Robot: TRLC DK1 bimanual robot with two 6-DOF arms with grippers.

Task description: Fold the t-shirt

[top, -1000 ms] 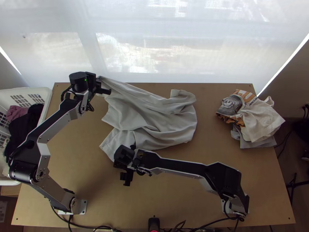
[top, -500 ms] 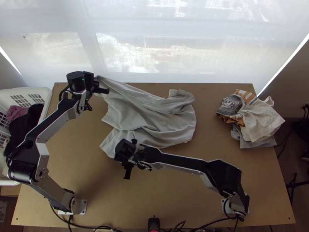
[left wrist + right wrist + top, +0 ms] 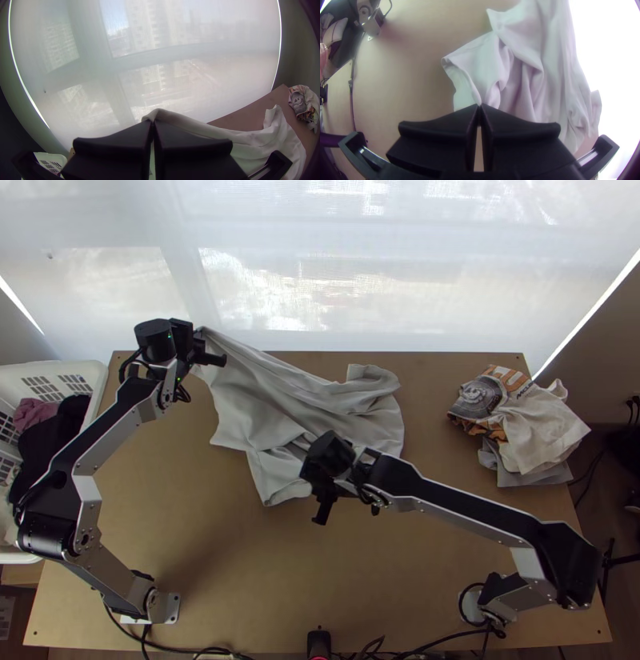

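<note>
Fingers of my left gripper [image 3: 193, 344] are closed on a bit of the pale grey t-shirt [image 3: 280, 396] at the top view's upper left; those of my right gripper [image 3: 326, 484] pinch its lower edge near the centre. Between and beyond them, it lies rumpled.
</note>
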